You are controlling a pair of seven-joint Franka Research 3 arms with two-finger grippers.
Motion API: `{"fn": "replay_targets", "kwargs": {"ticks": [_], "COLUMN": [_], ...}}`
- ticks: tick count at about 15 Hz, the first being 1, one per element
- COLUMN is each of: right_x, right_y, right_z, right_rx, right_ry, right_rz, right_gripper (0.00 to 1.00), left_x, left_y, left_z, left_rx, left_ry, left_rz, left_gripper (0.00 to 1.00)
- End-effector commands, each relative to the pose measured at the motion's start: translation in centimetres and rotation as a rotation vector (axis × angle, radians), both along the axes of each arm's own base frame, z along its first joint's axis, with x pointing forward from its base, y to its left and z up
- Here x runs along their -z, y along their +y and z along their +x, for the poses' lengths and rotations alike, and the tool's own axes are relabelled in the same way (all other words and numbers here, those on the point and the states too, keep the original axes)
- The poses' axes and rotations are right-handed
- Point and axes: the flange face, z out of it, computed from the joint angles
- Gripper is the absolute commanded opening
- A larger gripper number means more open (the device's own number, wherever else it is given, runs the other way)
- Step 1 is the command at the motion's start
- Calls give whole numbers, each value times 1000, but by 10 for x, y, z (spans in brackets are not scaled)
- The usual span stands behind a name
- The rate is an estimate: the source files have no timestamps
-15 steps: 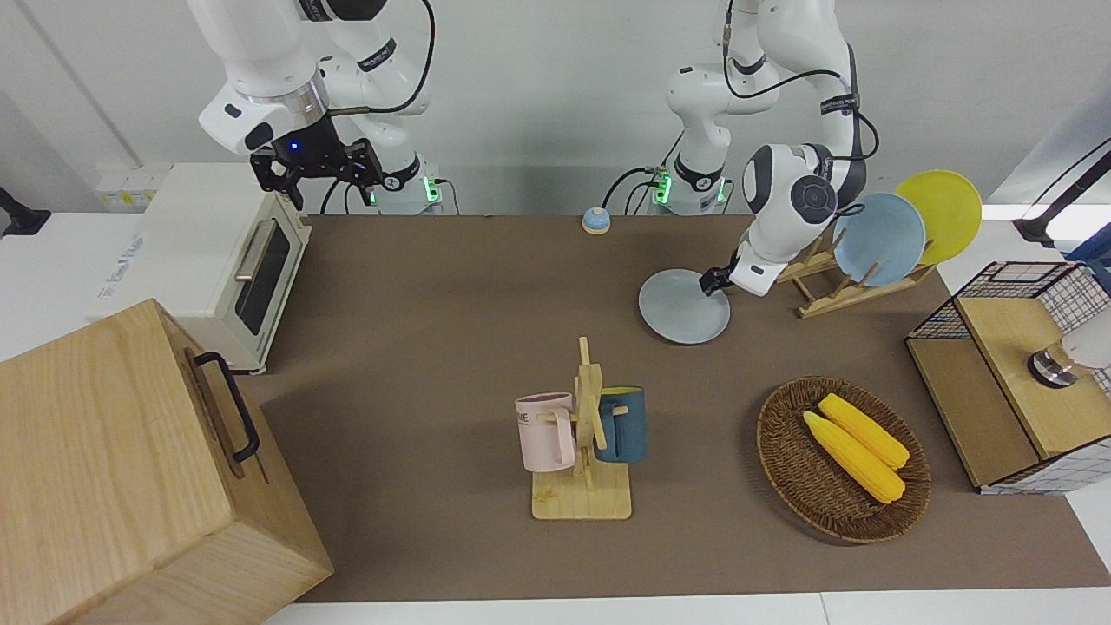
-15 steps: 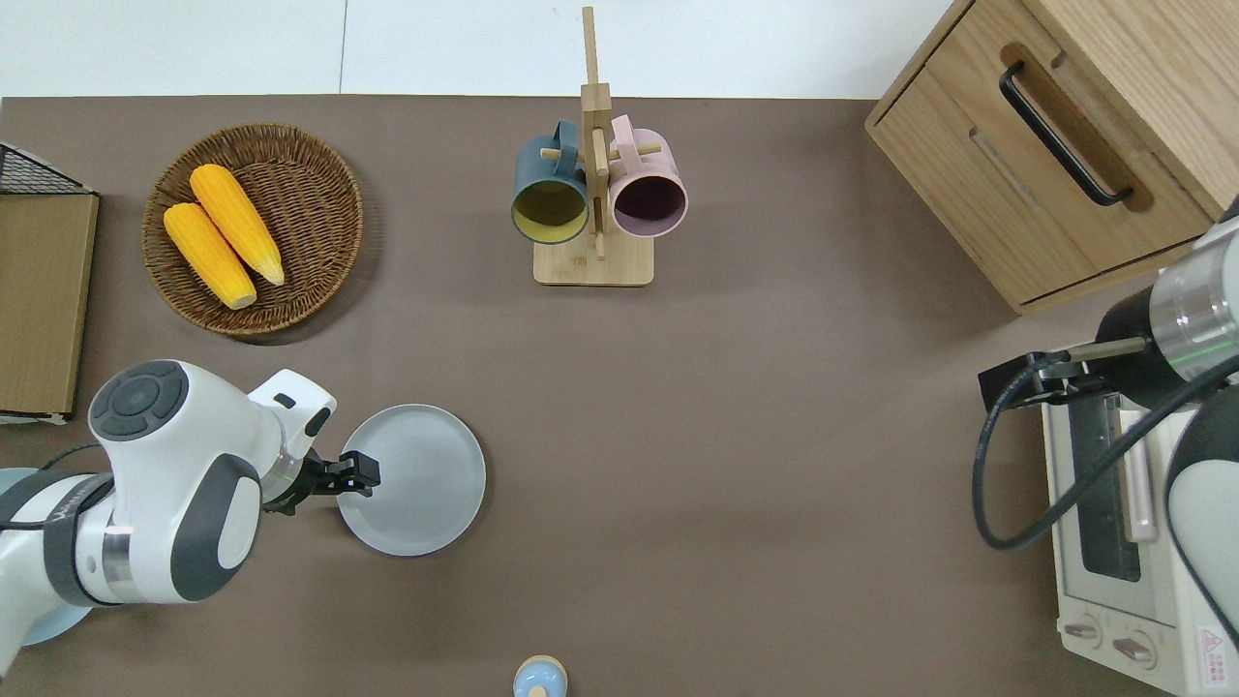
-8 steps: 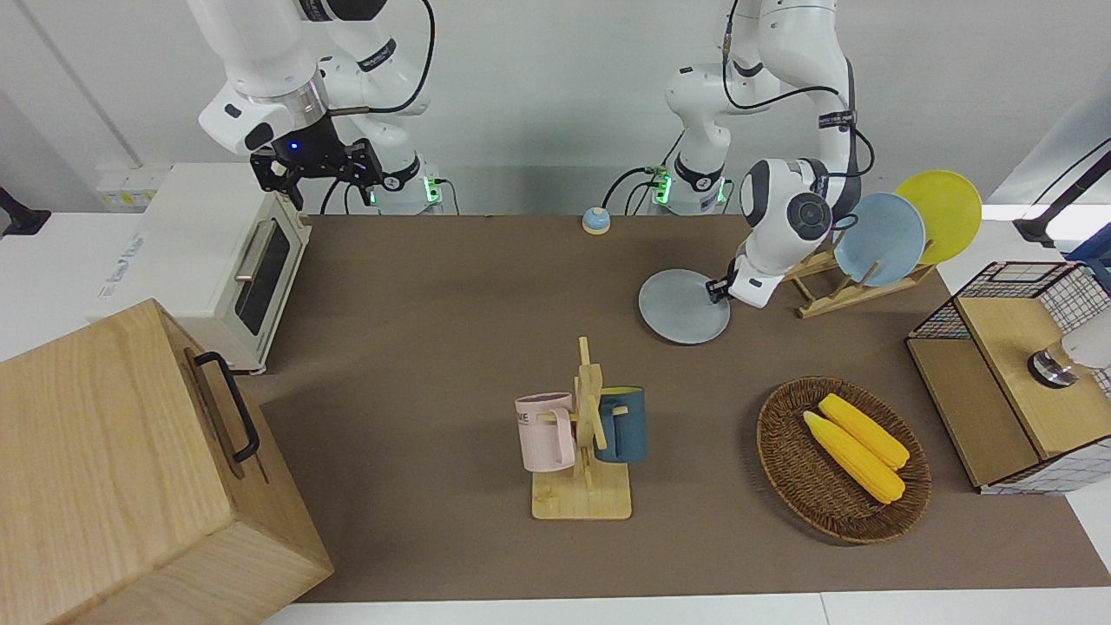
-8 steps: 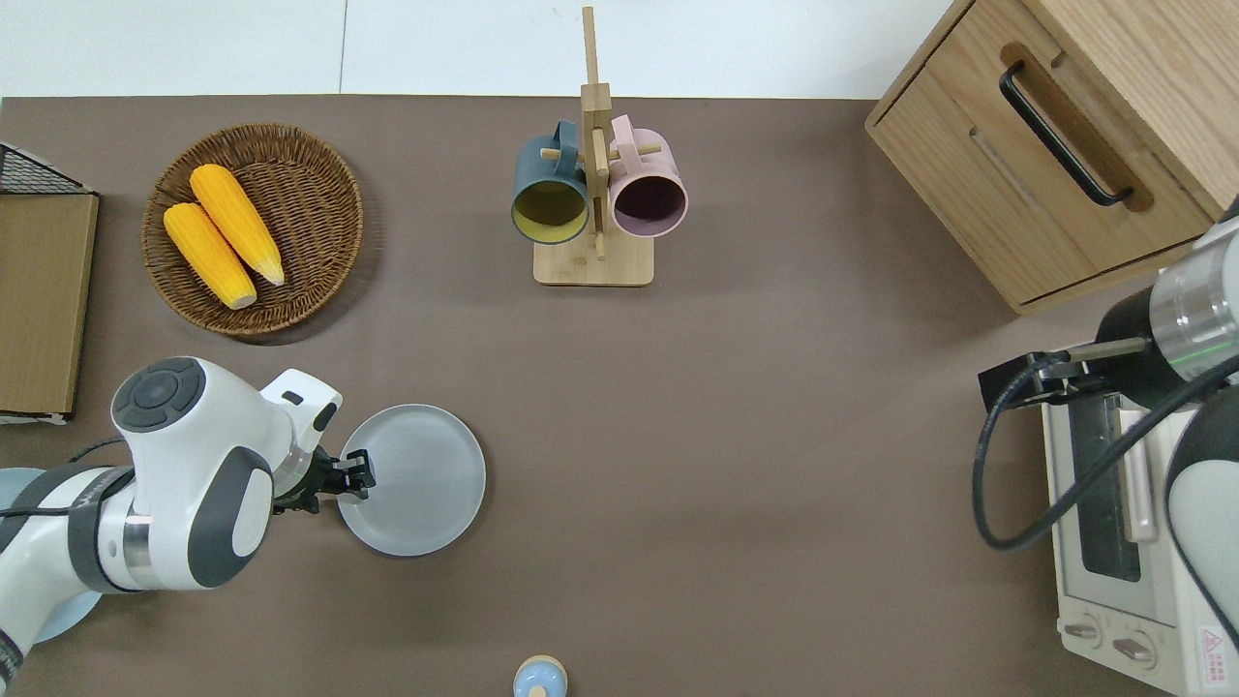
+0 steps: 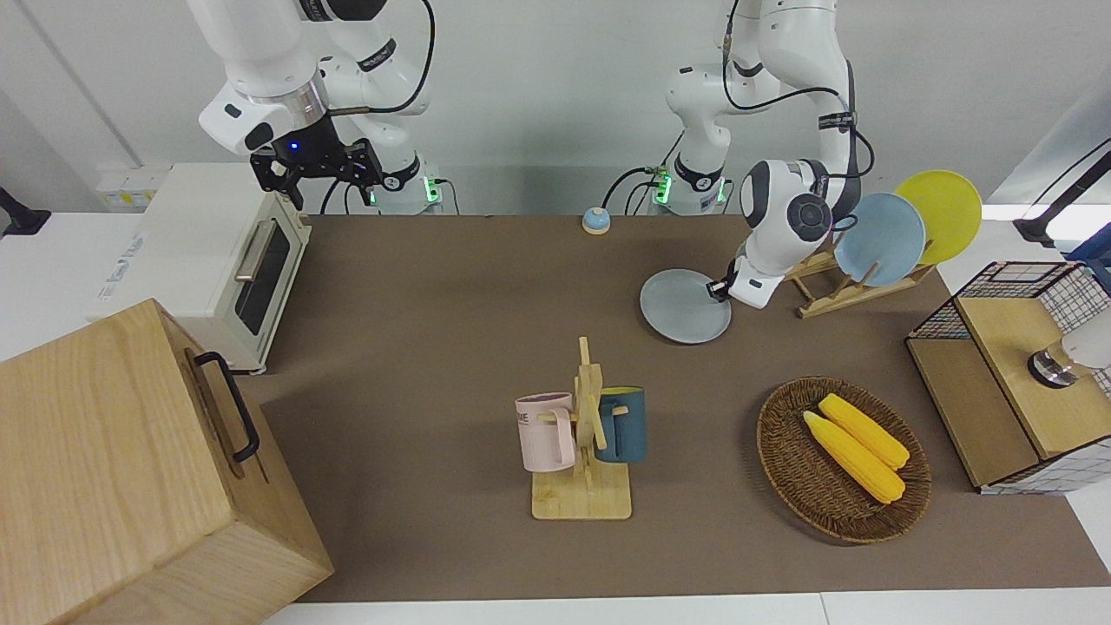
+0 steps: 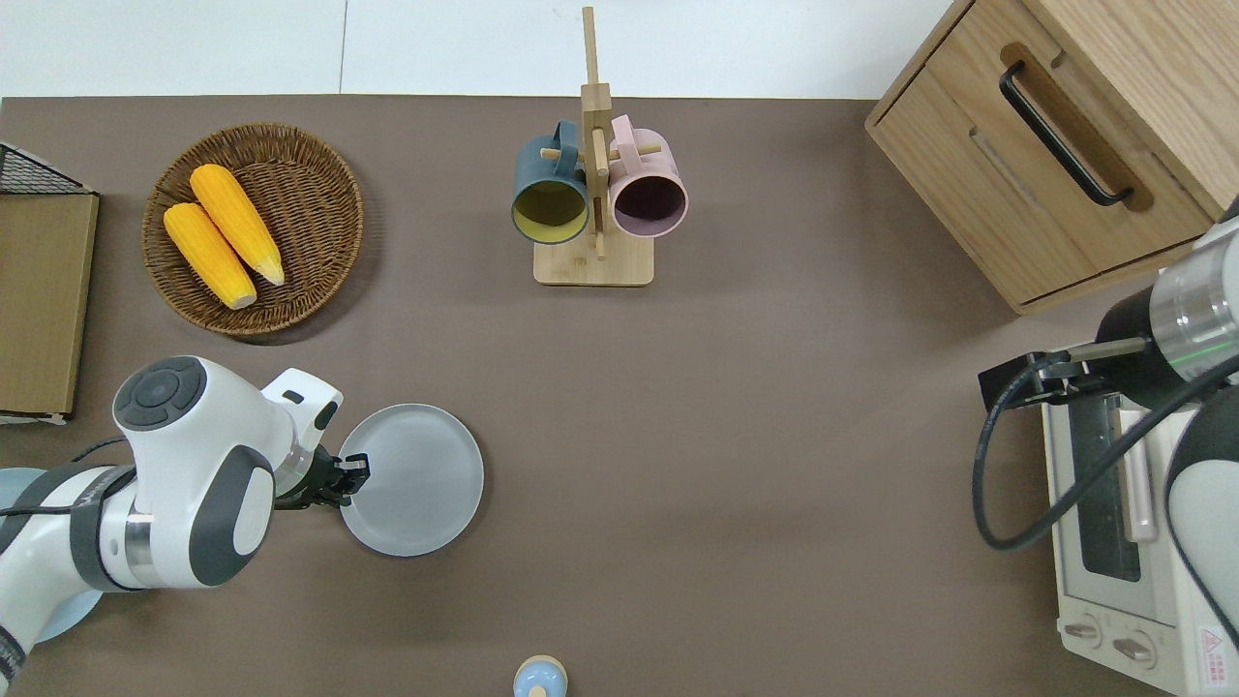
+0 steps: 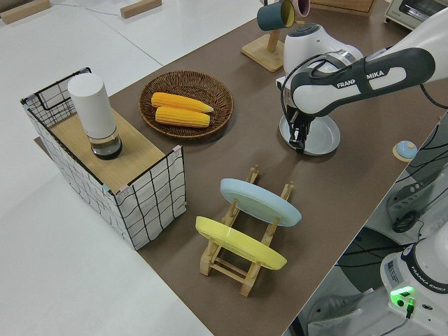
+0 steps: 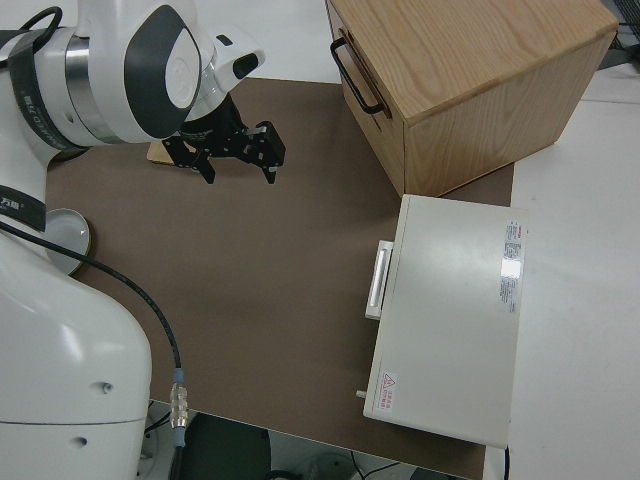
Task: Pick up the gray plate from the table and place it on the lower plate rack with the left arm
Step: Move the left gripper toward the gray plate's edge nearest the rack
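The gray plate point(image 5: 681, 308) point(image 6: 416, 484) point(image 7: 323, 136) lies flat on the brown table point(image 5: 434, 347). My left gripper point(image 5: 717, 291) point(image 6: 350, 479) point(image 7: 299, 142) points down at the plate's rim on the side toward the left arm's end, with its fingers closed over the rim. The lower plate rack point(image 5: 833, 291) point(image 7: 238, 262) stands beside the plate, closer to that end of the table. It holds a light blue plate point(image 5: 881, 239) and a yellow plate point(image 5: 942, 213). The right arm is parked, its gripper point(image 5: 317, 178) point(image 8: 238, 165) open.
A wicker basket point(image 5: 785, 469) with two corn cobs sits farther from the robots than the plate. A wooden mug stand point(image 5: 583, 486) holds a pink and a blue mug mid-table. A wire crate point(image 5: 1007, 278), a small bell point(image 5: 595, 220), a toaster oven point(image 5: 217, 252) and a wooden cabinet point(image 5: 113, 469) stand around.
The left arm swung its wrist in and brought the gripper onto the plate's rim, where the fingers closed. The plate shifted very slightly. The right arm stayed still.
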Motion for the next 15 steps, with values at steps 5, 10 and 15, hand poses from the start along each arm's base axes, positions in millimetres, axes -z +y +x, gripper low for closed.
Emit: {"fn": "replay_targets", "kwargs": {"ticks": [5,10,15], "right_x": [-5,-5,-5], "right_y": [-2,-2,-2], "right_z": [-2,-2,-2], "right_rx": [16,16,16], "right_ry": [1,1,1], "right_rz": [-9,-9,-9], "right_gripper": [983,983,983], "left_x": [-19,-53,-87], "left_y": [15,26,29], "left_z": [15,31,42], "left_rx": [-35,-41,-48], "left_ry": [-20,5,19], "left_rz": [-2,-7,-10], "left_gripper": [0,0,0]}}
